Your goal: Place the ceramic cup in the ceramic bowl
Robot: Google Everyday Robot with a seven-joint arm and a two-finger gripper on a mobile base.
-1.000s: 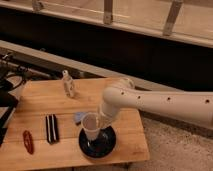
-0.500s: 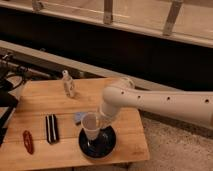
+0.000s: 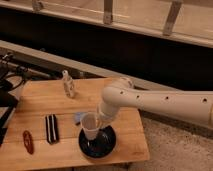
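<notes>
The cream ceramic cup (image 3: 91,126) is at the end of my arm, over the left part of the glossy dark ceramic bowl (image 3: 100,146). The bowl sits at the front of the wooden table (image 3: 40,102). My gripper (image 3: 101,122) reaches in from the right and is shut on the cup's right side. The white wrist hides most of it. The cup's base is low over the bowl's inside, or touching it; I cannot tell which.
A small pale-blue object (image 3: 78,117) lies just left of the cup. A black ribbed object (image 3: 51,129) and a red object (image 3: 27,141) lie at the front left. A small pale bottle (image 3: 68,85) stands at the back. Dark equipment (image 3: 6,95) borders the left edge.
</notes>
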